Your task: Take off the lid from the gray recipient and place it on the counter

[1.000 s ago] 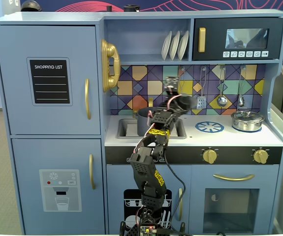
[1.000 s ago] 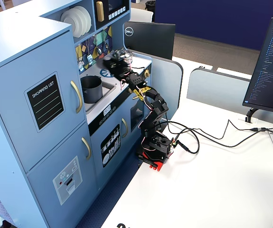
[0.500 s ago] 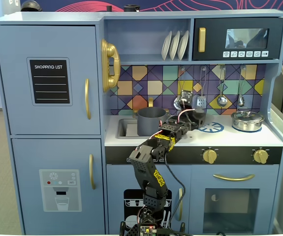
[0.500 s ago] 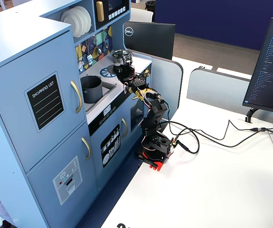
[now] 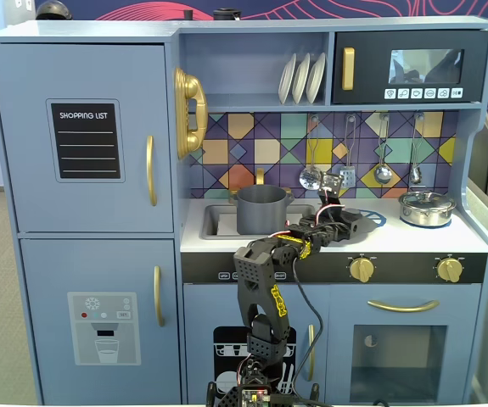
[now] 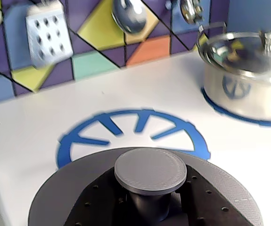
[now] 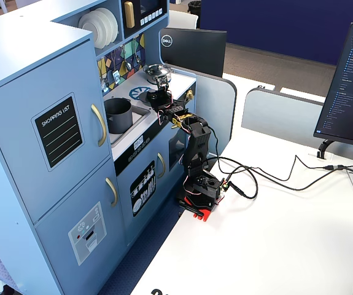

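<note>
My gripper (image 6: 151, 201) is shut on the stem under the knob of the dark gray lid (image 6: 62, 197), with black fingers (image 6: 92, 205) on both sides. It holds the lid level, low over the pale counter (image 6: 27, 141), at the near edge of the blue burner ring (image 6: 126, 134). I cannot tell whether the lid touches the counter. In a fixed view the gray recipient (image 5: 260, 210) stands open in the sink, left of the gripper (image 5: 339, 227) and lid (image 5: 350, 224). It also shows in the other fixed view (image 7: 118, 115).
A shiny silver pot (image 5: 426, 208) with its lid stands on the right burner, and also shows in the wrist view (image 6: 243, 75). Utensils (image 5: 345, 174) hang on the tiled back wall. The stove knobs (image 5: 361, 269) sit below the counter's front edge.
</note>
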